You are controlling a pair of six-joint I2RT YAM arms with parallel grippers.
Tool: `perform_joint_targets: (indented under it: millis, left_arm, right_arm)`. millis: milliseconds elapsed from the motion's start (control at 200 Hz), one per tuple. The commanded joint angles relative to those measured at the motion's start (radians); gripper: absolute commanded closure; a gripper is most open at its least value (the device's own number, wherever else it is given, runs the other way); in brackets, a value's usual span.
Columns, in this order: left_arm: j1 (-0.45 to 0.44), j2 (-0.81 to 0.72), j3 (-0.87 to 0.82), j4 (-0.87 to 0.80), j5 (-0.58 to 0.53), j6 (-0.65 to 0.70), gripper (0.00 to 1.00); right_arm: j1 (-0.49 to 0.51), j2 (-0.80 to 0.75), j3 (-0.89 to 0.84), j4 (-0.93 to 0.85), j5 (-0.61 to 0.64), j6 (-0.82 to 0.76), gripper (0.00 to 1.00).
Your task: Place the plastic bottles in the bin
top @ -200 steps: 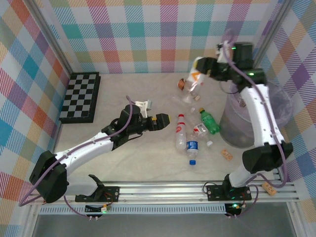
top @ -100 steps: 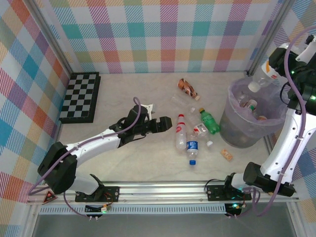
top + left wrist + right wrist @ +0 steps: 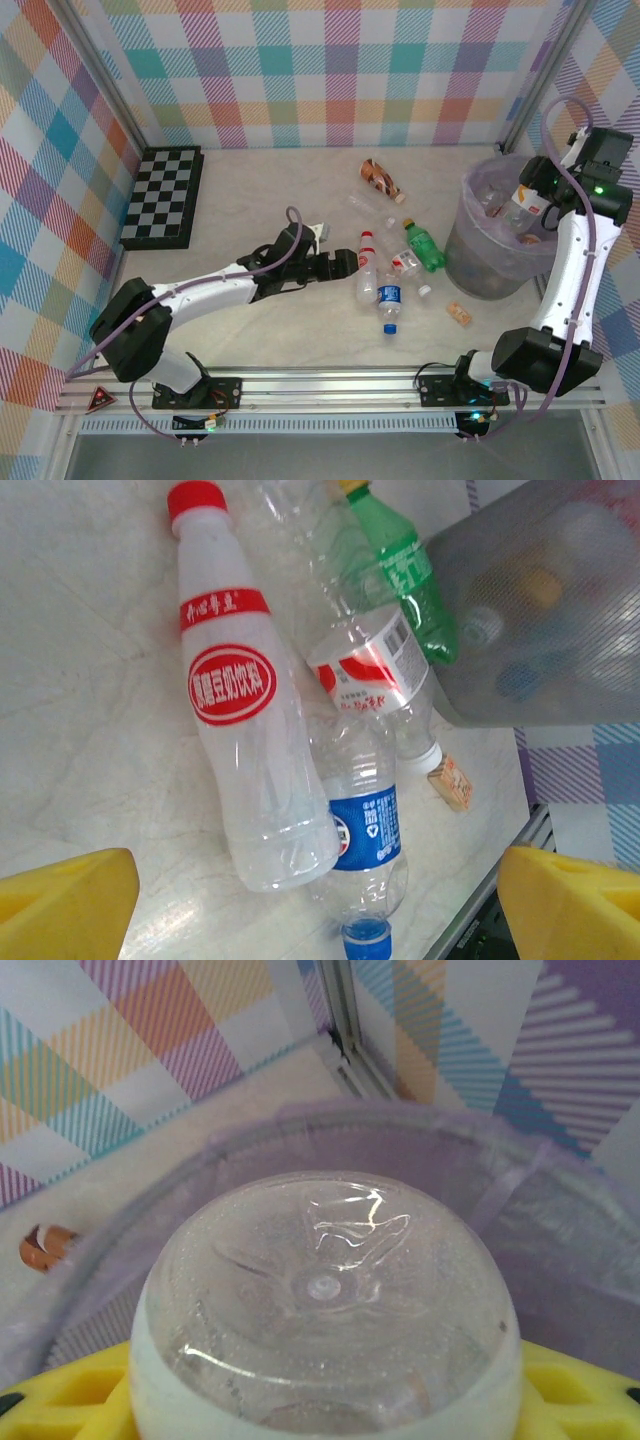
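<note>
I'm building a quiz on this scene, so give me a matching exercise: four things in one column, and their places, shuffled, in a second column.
Things:
1. green bottle
2. brown bottle
3. blue-label bottle
4. chessboard

Places:
A. far left of the table
B. bottle nearest the table's front edge
C. right beside the bin
D. farthest back of the bottles

Pairs: 1-C, 2-D, 3-B, 4-A
</note>
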Motion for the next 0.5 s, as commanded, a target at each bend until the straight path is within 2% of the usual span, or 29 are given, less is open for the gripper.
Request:
perform_joint_targets:
  millis: [0, 410, 495]
  left_arm:
    - [-0.021, 0.024, -0.018, 0.031, -0.014, -0.027, 0.10]
    - [-0.067, 0.094, 0.031, -0.049, -0.074, 0.020, 0.17]
    - [-0.076, 0.109, 0.043, -0.057, -0.082, 0.027, 0.18]
  right_arm:
    - [-0.005, -0.015, -0.043, 0.043, -0.031, 0.018, 0.64]
    - [-0.005, 0.039, -0.198, 0.028, -0.081, 0.093, 0.58]
    - [-0.005, 0.052, -0.205, 0.024, -0.081, 0.103, 0.49]
